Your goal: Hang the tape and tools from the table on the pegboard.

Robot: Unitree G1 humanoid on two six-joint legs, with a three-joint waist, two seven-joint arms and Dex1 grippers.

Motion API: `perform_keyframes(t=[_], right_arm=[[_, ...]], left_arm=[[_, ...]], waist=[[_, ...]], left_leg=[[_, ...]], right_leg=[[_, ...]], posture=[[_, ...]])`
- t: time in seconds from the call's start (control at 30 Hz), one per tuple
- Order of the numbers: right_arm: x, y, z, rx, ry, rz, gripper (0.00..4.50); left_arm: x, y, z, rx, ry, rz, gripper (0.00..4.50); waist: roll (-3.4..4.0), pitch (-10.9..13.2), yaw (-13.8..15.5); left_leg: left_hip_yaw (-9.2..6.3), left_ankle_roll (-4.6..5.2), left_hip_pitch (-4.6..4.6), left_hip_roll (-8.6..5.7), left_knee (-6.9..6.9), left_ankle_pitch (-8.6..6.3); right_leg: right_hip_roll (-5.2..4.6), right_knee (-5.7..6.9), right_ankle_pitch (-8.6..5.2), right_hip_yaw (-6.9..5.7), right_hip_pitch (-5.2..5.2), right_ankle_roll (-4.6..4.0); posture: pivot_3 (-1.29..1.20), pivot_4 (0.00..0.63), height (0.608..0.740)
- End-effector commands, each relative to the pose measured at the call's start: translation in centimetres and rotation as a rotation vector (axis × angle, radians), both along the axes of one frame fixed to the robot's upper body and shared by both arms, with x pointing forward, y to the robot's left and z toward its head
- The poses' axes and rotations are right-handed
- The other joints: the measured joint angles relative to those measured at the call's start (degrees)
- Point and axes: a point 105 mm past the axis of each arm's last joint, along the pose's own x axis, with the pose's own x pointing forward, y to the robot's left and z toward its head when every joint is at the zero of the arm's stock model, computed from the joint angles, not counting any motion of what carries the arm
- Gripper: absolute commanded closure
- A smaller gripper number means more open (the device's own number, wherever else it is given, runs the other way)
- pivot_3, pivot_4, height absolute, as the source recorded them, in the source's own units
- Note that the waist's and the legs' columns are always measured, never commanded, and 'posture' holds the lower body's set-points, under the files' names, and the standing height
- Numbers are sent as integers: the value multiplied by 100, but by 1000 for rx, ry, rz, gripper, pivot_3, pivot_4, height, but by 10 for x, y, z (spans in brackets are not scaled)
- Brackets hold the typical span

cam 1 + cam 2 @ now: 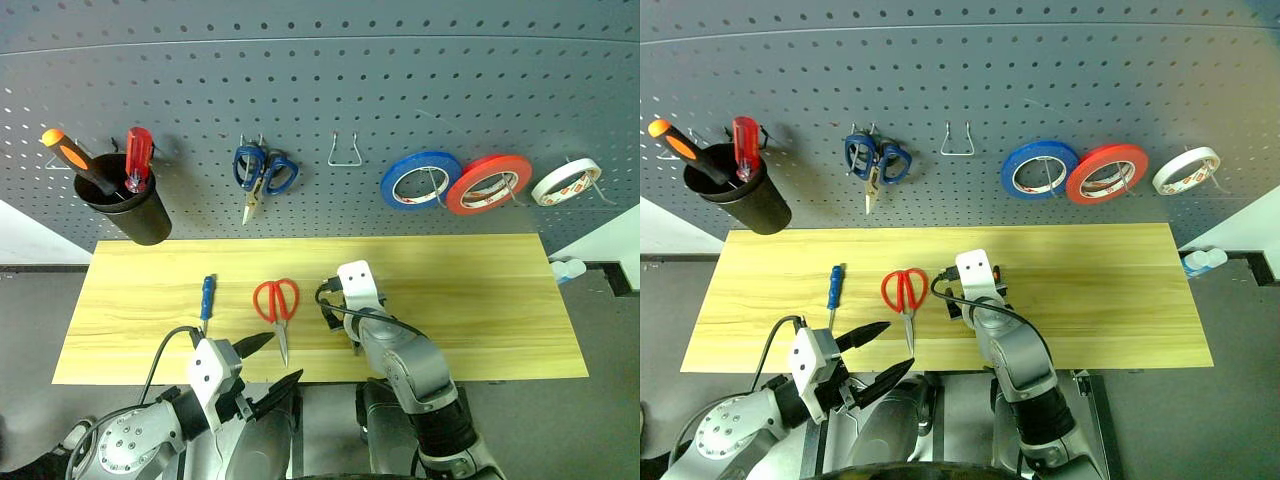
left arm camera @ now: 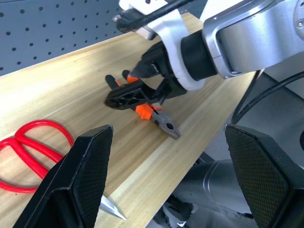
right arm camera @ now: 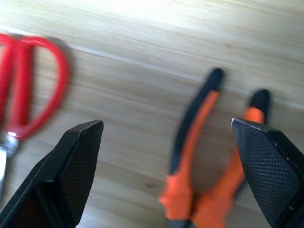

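Pegboard [image 1: 330, 80]: dark grey perforated panel behind the table [image 1: 480, 290], a light wood top with visible grain.
Tape [image 1: 566, 182]: white roll hung on a hook at the right end of the panel, beside a red roll [image 1: 489, 183] and a blue roll [image 1: 420, 178].
Pliers [image 3: 199, 156]: orange-and-black handles, flat on the wood below the right gripper [image 2: 142, 83], whose fingers stand wide apart above them, not touching.
Scissors [image 1: 277, 303]: red loops, flat on the wood beside the pliers.
Screwdriver [image 1: 207, 297]: slim, blue-handled, lying left of the scissors.
Left gripper [image 1: 268, 368]: fingers spread wide, empty, at the table's near edge.
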Motion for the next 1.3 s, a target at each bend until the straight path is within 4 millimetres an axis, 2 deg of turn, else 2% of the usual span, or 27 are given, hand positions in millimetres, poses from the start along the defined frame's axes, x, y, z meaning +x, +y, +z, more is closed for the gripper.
perform_keyframes(t=[0.03, 0.13, 0.43, 0.83, 1.3], right_arm=[[-1, 9, 20, 63, -34, -60, 11], [0, 6, 25, 64, -42, -97, 11], [-8, 12, 21, 71, -3, -97, 11], [-20, 30, 14, 92, 52, -5, 11], [-32, 36, 7, 96, 97, 16, 11]], left_arm=[[-2, -3, 3, -9, -9, -15, 580], [-3, -2, 3, -7, -8, -18, 580], [-3, -2, 3, -2, -3, -22, 580], [-9, -3, 2, -2, 11, -28, 580], [-15, -5, 3, -4, 24, -37, 580]], waist=[[0, 0, -7], [1, 1, -11], [2, 7, -123], [-5, 46, -136], [-5, 52, -133]], left_leg=[[0, 0, 0, 0, 0, 0], [0, 0, -2, 0, 0, 0], [0, 0, -11, 0, 0, 0], [0, 0, -22, 0, 1, 0], [0, 0, -61, 0, 4, 1]], right_leg=[[0, 0, 0, 0, -1, 0], [0, 0, 0, 0, -4, 0], [-1, -1, 0, 0, -8, 0], [-1, 0, 0, 0, -19, 0], [-1, 6, 1, 0, -60, 0]], posture=[[21, 330, 723], [22, 329, 723], [23, 336, 723], [28, 331, 723], [33, 345, 723]])
